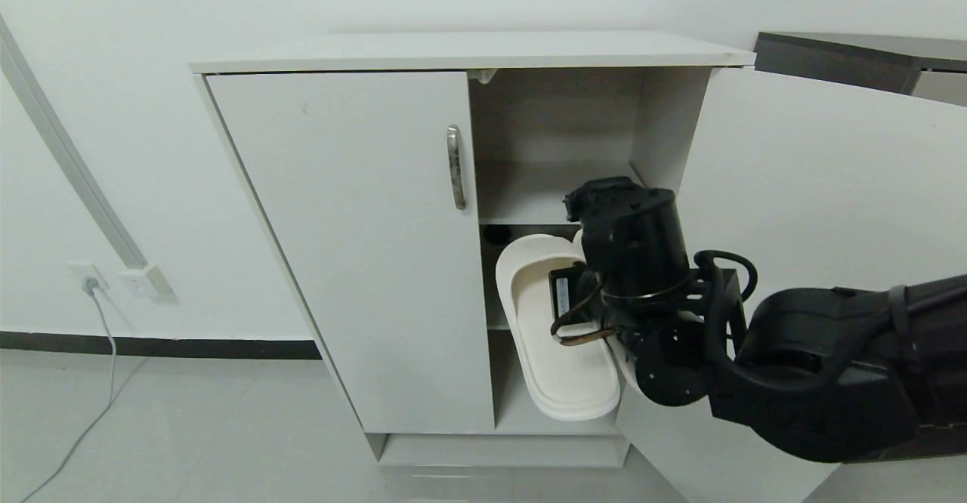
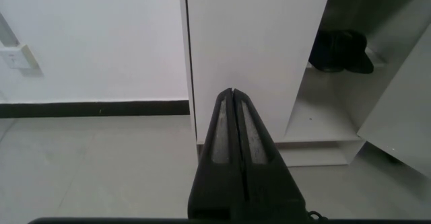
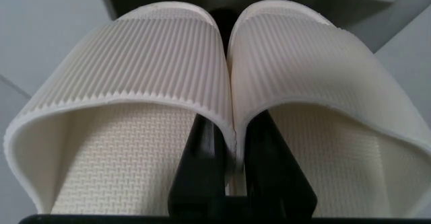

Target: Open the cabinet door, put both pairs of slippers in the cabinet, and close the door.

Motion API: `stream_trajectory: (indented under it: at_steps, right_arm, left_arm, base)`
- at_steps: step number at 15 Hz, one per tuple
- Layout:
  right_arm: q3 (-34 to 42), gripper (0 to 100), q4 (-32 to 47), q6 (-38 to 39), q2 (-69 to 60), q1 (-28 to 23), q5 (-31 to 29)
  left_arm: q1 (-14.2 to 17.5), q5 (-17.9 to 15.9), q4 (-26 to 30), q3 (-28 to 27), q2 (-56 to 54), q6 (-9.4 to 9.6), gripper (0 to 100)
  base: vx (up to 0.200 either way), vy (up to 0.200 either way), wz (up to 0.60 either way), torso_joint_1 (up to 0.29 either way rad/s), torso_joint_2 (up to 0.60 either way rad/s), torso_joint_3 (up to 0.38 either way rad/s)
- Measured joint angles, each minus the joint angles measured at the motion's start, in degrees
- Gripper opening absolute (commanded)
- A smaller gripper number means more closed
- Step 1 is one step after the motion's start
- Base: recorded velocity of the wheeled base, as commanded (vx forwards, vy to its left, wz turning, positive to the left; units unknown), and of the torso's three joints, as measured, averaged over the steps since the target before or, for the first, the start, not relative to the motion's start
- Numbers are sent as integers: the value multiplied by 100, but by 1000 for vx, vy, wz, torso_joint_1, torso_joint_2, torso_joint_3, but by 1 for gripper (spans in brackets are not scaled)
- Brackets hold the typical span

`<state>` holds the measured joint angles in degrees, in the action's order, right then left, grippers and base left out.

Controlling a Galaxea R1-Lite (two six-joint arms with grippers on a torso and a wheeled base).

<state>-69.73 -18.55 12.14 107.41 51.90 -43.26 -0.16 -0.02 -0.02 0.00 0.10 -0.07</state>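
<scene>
Stowing the white slippers [image 1: 563,382] looks to be the step in hand; the right gripper [image 3: 232,167] pinches the pair by their inner walls, centre-right of the head frame, at the open cabinet [image 1: 468,51]; next, I judge, set them on a shelf, release, then shut the door [image 1: 816,186]; a dark pair [image 2: 340,50] already sits on a shelf inside; the left gripper [image 2: 232,126] is empty, fingers pressed together.

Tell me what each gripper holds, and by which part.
Right gripper: the pair of white slippers, pinched by their adjoining inner strap edges, one finger inside each. Left gripper: shut, holding nothing.
</scene>
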Motion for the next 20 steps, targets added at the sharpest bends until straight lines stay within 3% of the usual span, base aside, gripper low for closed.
stream_trajectory:
  at_steps: [3, 9, 20]
  right_arm:
    - [-533, 0, 372, 146, 102, -134, -74]
    - [-658, 0, 384, 134, 162, -165, -74]
    - [-649, 0, 378, 132, 149, -160, -83]
  left_arm:
    - [-2, 0, 2, 0, 0, 0, 0]
    - [-2, 2, 2, 0, 0, 0, 0]
    - [-2, -7, 2, 0, 0, 7, 0]
  base:
    - [0, 0, 0, 0, 0, 0]
    - [0, 0, 0, 0, 0, 0]
    - [200, 0, 0, 1, 2, 4]
